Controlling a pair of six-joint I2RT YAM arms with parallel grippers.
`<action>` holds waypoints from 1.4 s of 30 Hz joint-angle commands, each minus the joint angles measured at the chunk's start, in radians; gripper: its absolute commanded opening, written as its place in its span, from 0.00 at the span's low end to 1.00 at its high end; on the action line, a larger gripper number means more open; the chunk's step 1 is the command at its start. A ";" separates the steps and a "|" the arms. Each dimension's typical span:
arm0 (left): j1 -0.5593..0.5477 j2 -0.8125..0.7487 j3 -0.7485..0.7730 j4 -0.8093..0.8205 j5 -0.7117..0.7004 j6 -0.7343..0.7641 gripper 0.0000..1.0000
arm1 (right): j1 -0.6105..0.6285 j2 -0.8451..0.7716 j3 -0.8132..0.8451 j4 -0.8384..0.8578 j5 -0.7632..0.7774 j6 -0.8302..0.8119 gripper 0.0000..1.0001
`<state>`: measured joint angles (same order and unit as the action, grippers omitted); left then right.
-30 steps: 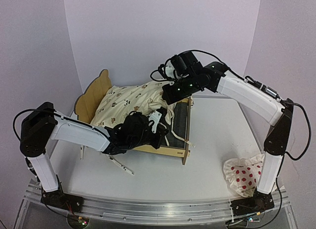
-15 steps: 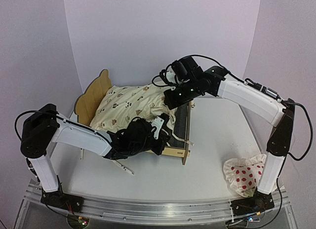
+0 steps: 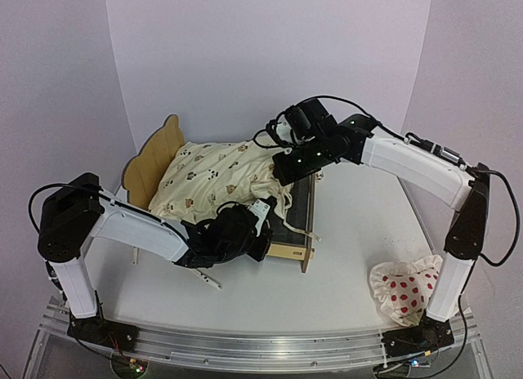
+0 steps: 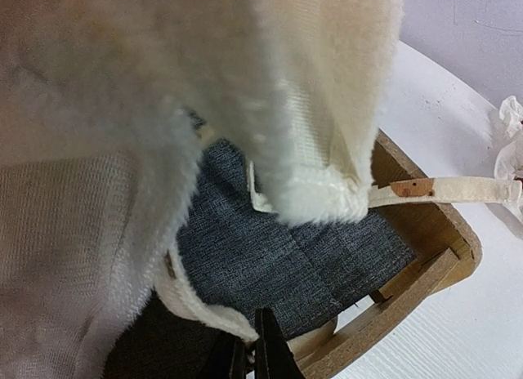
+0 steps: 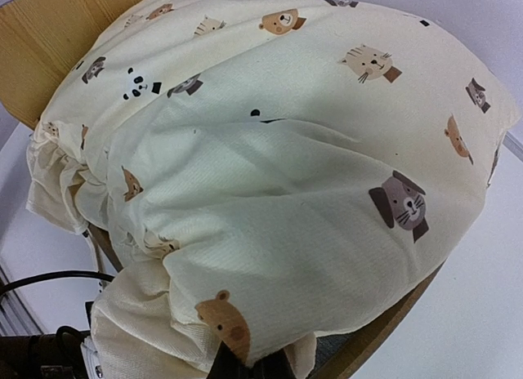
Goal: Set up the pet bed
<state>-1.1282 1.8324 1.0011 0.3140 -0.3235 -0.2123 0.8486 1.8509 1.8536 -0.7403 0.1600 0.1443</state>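
Note:
The pet bed (image 3: 307, 250) is a light plywood frame with a scalloped headboard (image 3: 154, 157) at its left end and a dark grey felt base (image 4: 286, 260). A cream cover (image 3: 221, 173) with animal prints lies bunched over it, leaving the foot end bare. My left gripper (image 3: 268, 225) is at the near rail. In the left wrist view its fingertips (image 4: 257, 356) are shut on a thin tie strap of the cover. My right gripper (image 3: 283, 168) is over the far side. It is shut on the printed cover (image 5: 286, 150), which drapes over its fingers (image 5: 245, 364).
A white pillow with red dots (image 3: 404, 291) lies crumpled on the table at the front right, beside the right arm's base. A cream tie strap (image 4: 445, 189) from the cover hangs over the bed's foot corner. Purple walls enclose the table on three sides.
My left gripper has moved toward the near rail, drawing the cover's tie strap with it. My right gripper has shifted slightly lower with its fold of cover.

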 commanded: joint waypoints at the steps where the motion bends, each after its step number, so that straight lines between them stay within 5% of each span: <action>1: -0.016 -0.018 0.048 -0.060 0.043 -0.002 0.06 | 0.003 -0.064 -0.018 0.063 -0.011 0.018 0.00; 5: -0.033 -0.002 0.109 -0.084 0.092 0.007 0.05 | 0.004 -0.086 -0.026 0.066 -0.001 0.015 0.00; 32: -0.063 0.019 0.151 -0.331 -0.302 0.088 0.00 | 0.003 -0.098 -0.060 0.077 -0.011 0.026 0.00; 42: -0.062 0.027 0.204 -0.318 -0.125 0.110 0.00 | 0.004 -0.096 -0.058 0.078 -0.001 0.022 0.00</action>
<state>-1.1917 1.8477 1.1382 0.0053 -0.5465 -0.1210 0.8486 1.7870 1.7851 -0.7086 0.1612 0.1585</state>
